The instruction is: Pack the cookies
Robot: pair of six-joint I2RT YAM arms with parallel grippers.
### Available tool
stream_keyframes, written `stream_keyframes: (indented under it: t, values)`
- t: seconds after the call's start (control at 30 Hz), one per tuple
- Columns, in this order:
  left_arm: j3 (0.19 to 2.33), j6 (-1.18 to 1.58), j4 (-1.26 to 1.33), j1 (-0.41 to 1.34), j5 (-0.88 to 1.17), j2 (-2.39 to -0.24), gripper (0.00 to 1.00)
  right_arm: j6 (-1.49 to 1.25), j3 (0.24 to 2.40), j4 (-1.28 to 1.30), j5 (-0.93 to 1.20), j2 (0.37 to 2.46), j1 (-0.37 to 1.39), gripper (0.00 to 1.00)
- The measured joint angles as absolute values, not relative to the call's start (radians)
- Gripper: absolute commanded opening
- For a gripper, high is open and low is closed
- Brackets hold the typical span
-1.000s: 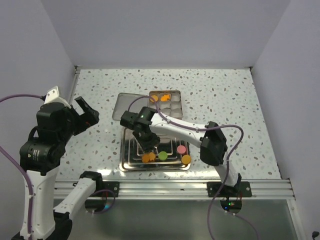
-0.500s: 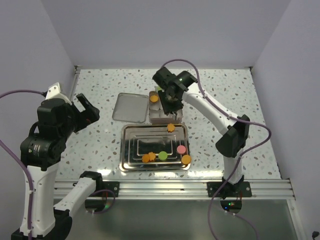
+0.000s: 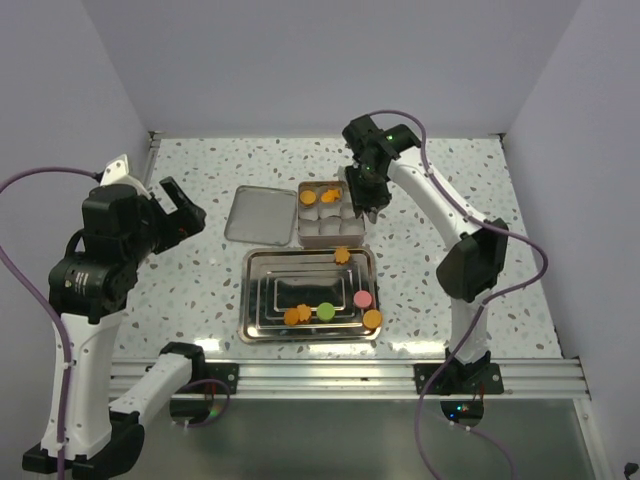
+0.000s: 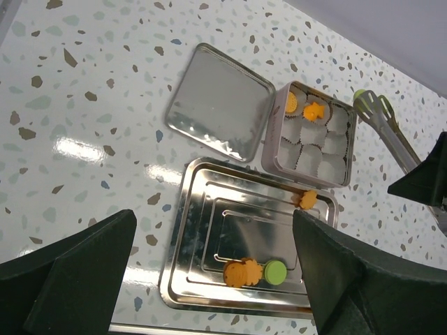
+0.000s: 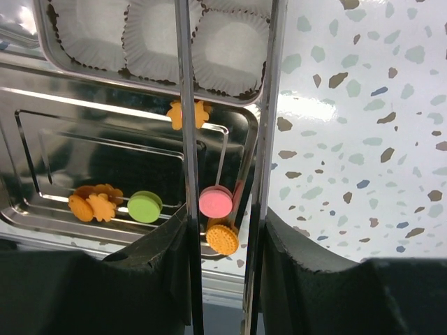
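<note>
Several cookies lie on the steel tray (image 3: 252,300): an orange flower (image 3: 342,255), an orange pair (image 3: 297,315), a green disc (image 3: 325,311), a pink disc (image 3: 363,298) and an orange disc (image 3: 372,319). The box (image 3: 358,235) of white paper cups holds an orange disc (image 3: 308,197) and an orange flower (image 3: 330,196). My right gripper (image 3: 366,188) is shut on metal tongs (image 4: 383,125) and hangs over the box's right edge. The tongs' tips hold a green cookie between them. My left gripper (image 3: 178,218) is open, raised at the left.
The box's flat lid (image 3: 262,213) lies left of the box, behind the tray. White walls close the table at the back and both sides. A metal rail (image 3: 340,378) runs along the near edge.
My right arm has swung with the tongs from low over the tray up to the box, then to its right edge. The left arm shifted slightly.
</note>
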State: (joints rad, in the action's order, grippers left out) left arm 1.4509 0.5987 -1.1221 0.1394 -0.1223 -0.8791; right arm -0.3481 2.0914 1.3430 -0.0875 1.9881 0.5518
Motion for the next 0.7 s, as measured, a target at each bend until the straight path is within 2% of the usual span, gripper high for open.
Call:
stream_keyframes:
  t: [0.47,0.7]
  values:
    - [1.451,0.6,-1.106,0.139,-0.116,-0.892,1.0,-0.331,2.051,1.345,-0.033,2.031,0.514,0.35]
    - [1.451,0.6,-1.106,0.139,-0.116,-0.892,1.0,-0.328,2.041,1.341,-0.031,2.062,0.503,0.42]
